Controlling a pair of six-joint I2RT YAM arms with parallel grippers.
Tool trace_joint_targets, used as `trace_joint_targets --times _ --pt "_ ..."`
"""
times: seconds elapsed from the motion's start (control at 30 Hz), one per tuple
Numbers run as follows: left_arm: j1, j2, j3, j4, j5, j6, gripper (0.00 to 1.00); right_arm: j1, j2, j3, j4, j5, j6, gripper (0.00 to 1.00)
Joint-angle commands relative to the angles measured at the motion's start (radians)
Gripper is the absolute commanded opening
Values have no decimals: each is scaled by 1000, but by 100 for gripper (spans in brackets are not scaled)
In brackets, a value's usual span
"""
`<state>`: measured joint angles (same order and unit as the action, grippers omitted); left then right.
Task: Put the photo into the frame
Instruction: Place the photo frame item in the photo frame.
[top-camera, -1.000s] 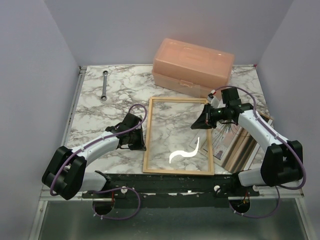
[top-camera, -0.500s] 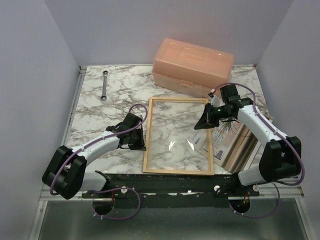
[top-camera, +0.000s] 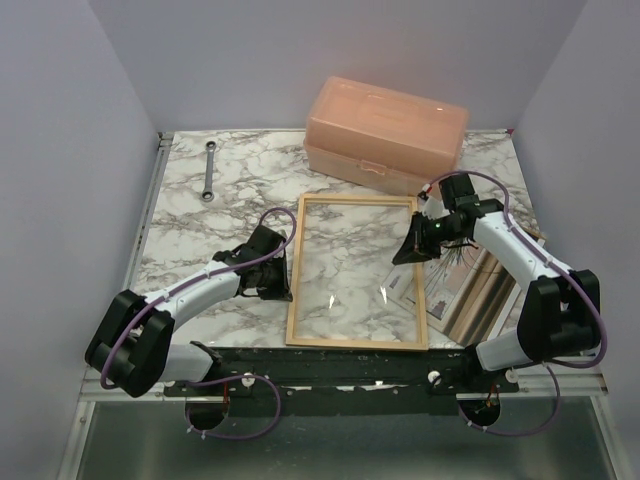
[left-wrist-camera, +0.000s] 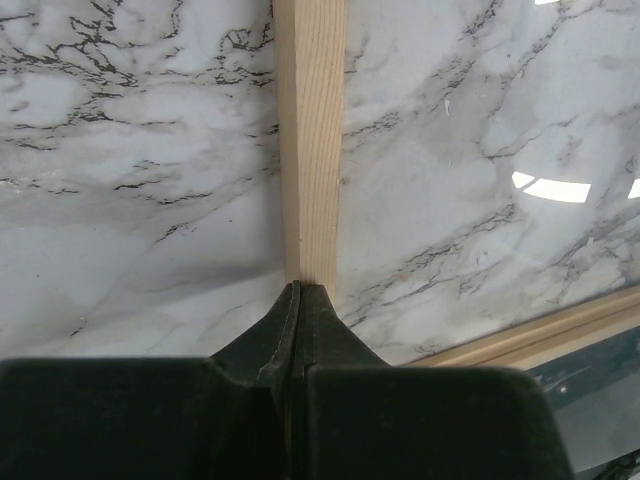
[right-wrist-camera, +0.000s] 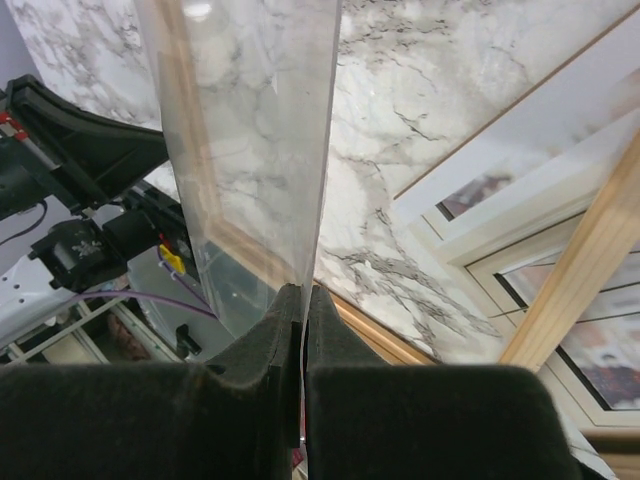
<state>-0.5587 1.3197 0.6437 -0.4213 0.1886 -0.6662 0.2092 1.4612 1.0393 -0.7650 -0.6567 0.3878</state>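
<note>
The light-wood frame (top-camera: 295, 280) lies flat on the marble table. My left gripper (top-camera: 283, 278) is shut, its tips on the frame's left rail (left-wrist-camera: 310, 150). My right gripper (top-camera: 408, 250) is shut on the right edge of a clear glazing sheet (right-wrist-camera: 250, 140) and holds that edge tilted up over the frame's opening. The photo (top-camera: 447, 272), a pale print of a spindly plant, lies on the table just right of the frame, partly under my right arm. A corner of it shows in the right wrist view (right-wrist-camera: 600, 350).
A peach plastic box (top-camera: 385, 135) stands at the back, just behind the frame. A wrench (top-camera: 209, 170) lies at the back left. A brown shiny backing panel (top-camera: 492, 295) lies with the photo at the right edge. The table's near edge runs just below the frame.
My right gripper has moved down and slightly right with the clear sheet's edge, tilting it less; the bright glare on the sheet has shrunk. The left arm has not moved.
</note>
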Motion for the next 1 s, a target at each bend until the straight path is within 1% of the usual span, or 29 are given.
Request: trace_joint_targets --times 0.0,0.23,0.67,0.83,0.87,0.97 --pt "-28 73 -53 -63 -74 27 0 22 12 18 -28 19 -23 0" --pt "-32 78 -50 -63 -77 27 0 22 30 16 -18 8 -17 2" --pt "-38 87 -47 -64 -83 27 0 24 34 -42 112 11 11 10" --pt "-38 82 -50 -60 -83 27 0 25 41 -38 113 44 -5 13" --pt "-38 83 -51 -60 -83 27 0 24 42 -39 113 50 -9 15" --pt "-39 85 -49 -60 -83 28 0 27 37 -41 117 70 -11 32"
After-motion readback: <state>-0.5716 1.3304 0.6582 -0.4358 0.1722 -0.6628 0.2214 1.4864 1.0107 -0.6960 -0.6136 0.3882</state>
